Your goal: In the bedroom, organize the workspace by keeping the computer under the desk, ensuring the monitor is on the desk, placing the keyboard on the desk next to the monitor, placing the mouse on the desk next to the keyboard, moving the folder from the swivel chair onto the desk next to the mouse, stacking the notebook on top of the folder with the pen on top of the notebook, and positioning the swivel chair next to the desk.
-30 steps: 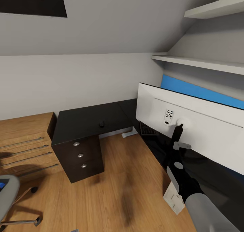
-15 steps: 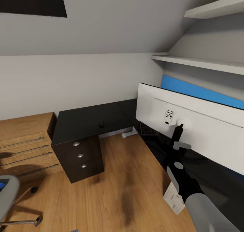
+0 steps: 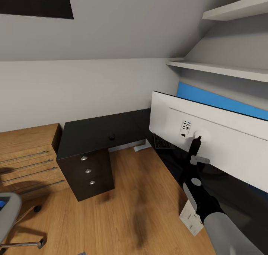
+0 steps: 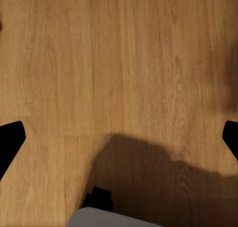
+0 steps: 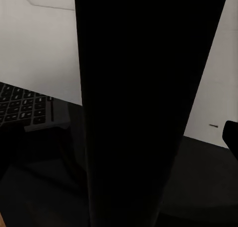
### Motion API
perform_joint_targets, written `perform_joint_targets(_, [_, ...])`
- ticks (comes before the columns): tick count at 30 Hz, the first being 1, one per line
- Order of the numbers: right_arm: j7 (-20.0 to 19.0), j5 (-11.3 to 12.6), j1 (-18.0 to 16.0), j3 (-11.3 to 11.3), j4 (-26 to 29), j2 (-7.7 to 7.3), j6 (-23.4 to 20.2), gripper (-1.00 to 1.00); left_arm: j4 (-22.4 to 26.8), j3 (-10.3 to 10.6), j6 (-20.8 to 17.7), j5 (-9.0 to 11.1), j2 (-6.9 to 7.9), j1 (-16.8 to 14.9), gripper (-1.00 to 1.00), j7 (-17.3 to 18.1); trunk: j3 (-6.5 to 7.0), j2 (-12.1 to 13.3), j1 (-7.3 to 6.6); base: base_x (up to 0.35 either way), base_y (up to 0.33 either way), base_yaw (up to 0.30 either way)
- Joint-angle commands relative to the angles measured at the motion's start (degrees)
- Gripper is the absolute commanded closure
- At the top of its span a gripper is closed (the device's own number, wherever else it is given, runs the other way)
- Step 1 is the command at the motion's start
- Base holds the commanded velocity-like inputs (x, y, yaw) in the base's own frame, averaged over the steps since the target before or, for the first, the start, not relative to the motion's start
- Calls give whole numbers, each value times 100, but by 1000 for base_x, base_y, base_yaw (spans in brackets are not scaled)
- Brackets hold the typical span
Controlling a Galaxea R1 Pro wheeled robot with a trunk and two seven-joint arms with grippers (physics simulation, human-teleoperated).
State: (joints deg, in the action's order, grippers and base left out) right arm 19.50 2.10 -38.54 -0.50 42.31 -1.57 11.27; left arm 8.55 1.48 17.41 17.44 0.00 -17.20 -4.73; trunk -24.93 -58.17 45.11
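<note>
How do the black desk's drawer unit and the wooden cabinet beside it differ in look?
The desk drawer unit is glossy black with round silver knobs; the wooden cabinet is light wood with long bar handles. The desk's top sits about level with the cabinet's. Both stand on the wood floor against the same wall, side by side.

The long L-shaped desk (image 3: 97, 133) has a glossy black top that mirrors the wall, and round polished-metal knobs (image 3: 84, 158) on its matt black drawer fronts. The wide monitor's (image 3: 219, 143) back looks like smooth matt white plastic. The floor (image 3: 130, 206) is light, satin-finished wood planks, as is the low cabinet (image 3: 28, 150) with thin metal handles. The swivel chair's (image 3: 9, 214) seat looks like soft grey cloth.
</note>
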Motion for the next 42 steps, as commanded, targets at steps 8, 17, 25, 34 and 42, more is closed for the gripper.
perform_joint_targets(8, [10, 15, -4, 6, -4, -2, 26, -100, -2, 19, 17, 23, 0, -3, -100, -16, -6, -4, 0, 7, 0, 0])
perform_joint_targets(17, [4, 19, -4, 6, -4, -9, 25, -100, -2, 19, 17, 25, 0, -3, -100, -19, -6, -4, 0, 49, 0, 0])
perform_joint_targets(25, [6, 19, -4, 6, -4, -17, 25, -100, -2, 19, 17, 24, 0, -3, -100, -19, -6, -4, 0, 7, 0, 0])
perform_joint_targets(34, [7, 12, -4, 6, -4, -26, 24, -100, -2, 19, 17, 25, 0, -3, -100, -20, -6, -4, 0, 0, 0, 0])
perform_joint_targets(42, [17, 17, -4, -1, 3, -33, 24, 100, -3, 20, 17, 25, 0, -3, -100, -20, -6, -4, 0, 0, 0, 0])
